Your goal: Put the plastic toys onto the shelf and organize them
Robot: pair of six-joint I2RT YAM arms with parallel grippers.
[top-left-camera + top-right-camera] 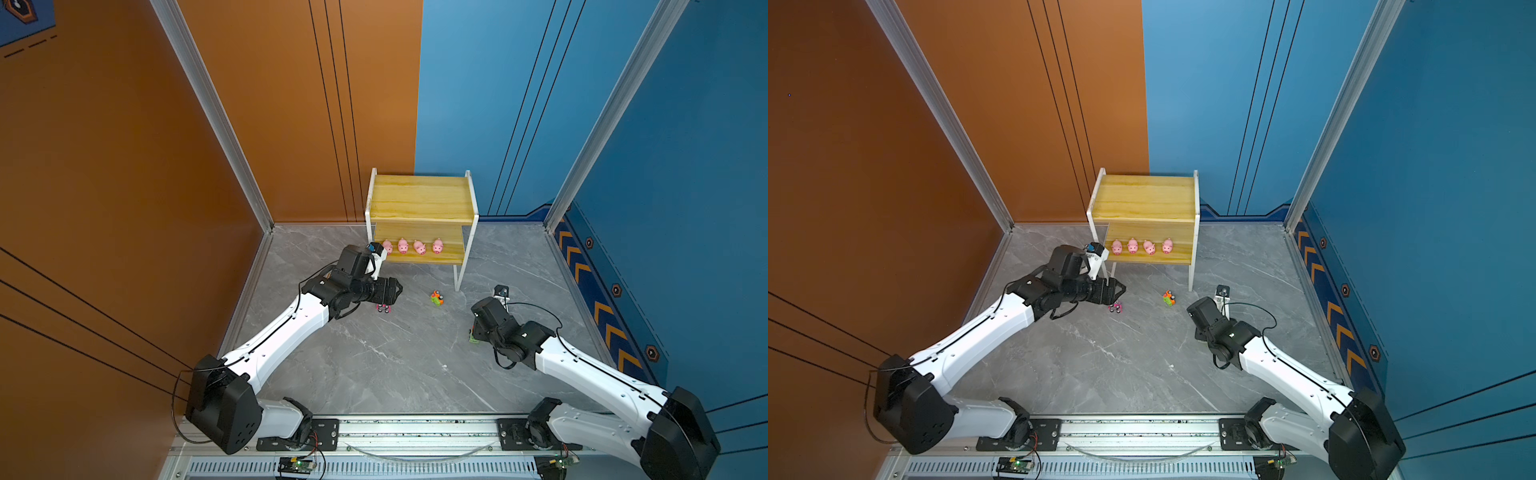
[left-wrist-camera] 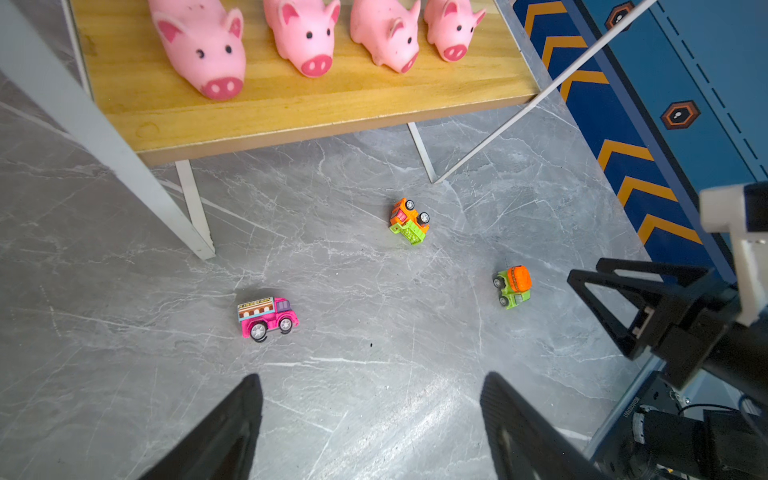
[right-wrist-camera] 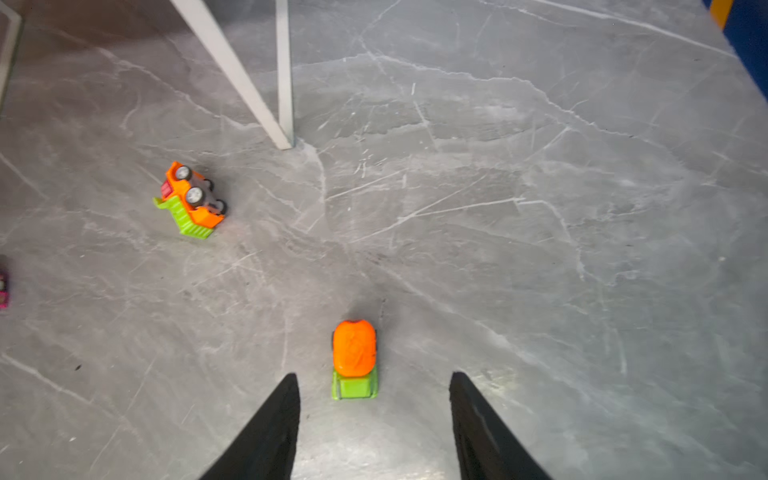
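Note:
The shelf (image 1: 420, 198) stands at the back, and several pink pigs (image 1: 403, 245) (image 2: 309, 37) sit in a row on its lower board. Three toy cars are on the grey floor. A pink truck (image 2: 268, 318) (image 1: 383, 308) stands upright just ahead of my left gripper (image 2: 372, 376), which is open and holds nothing. An orange and green dump truck (image 2: 408, 221) (image 3: 191, 201) (image 1: 436, 298) lies on its side. My right gripper (image 3: 374, 374) is open over a green car with an orange drum (image 3: 354, 357) (image 2: 513, 286). The car's green end lies below the fingertips and touches neither.
The shelf's white front legs (image 1: 458, 278) (image 3: 249, 91) stand close behind the dump truck. Orange and blue walls close the floor in on the left, back and right, with a chevron skirting (image 1: 602, 316) on the right. The arms' mounting rail (image 1: 415, 428) runs along the front edge.

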